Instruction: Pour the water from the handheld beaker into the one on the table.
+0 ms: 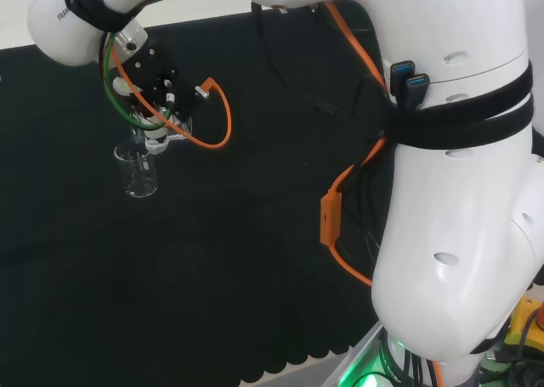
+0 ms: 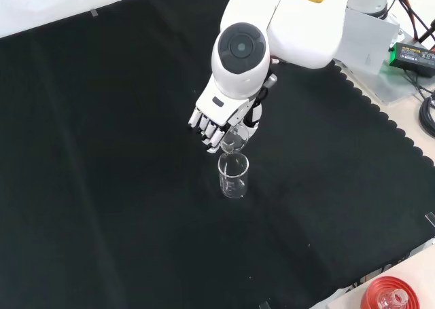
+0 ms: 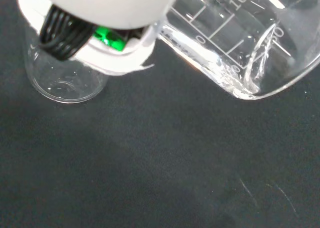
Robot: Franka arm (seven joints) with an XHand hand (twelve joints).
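Held beaker [image 3: 240,42] tipped well over in the wrist view, a little water pooled along its lower wall toward the rim; gripped in the hand [image 2: 221,115], whose fingers [image 2: 207,129] curl round the glass in the front view; seen there as a small clear shape [image 2: 232,140] just under the fingertips. Receiving beaker [image 2: 233,176] upright on the desk [image 2: 102,187], at about six o'clock from the hand in the front view, rim just below the tipped one; seems to hold little or nothing, though clear glass makes that hard to tell. In the head view, receiving beaker [image 1: 137,169] at about six o'clock from the hand [image 1: 153,89], orange cable looping off toward three o'clock. Farther out, black cloth all round, the arm's big white link [image 2: 285,24] at twelve o'clock in the front view, a red ribbed ring [image 2: 391,295] at the five o'clock corner.

Step in hand, by the look of it: the pour itself, mid-tilt. Next move calls for more tilt with the lip kept over the lower rim; spill onto the cloth likely if the lip sits off to one side.
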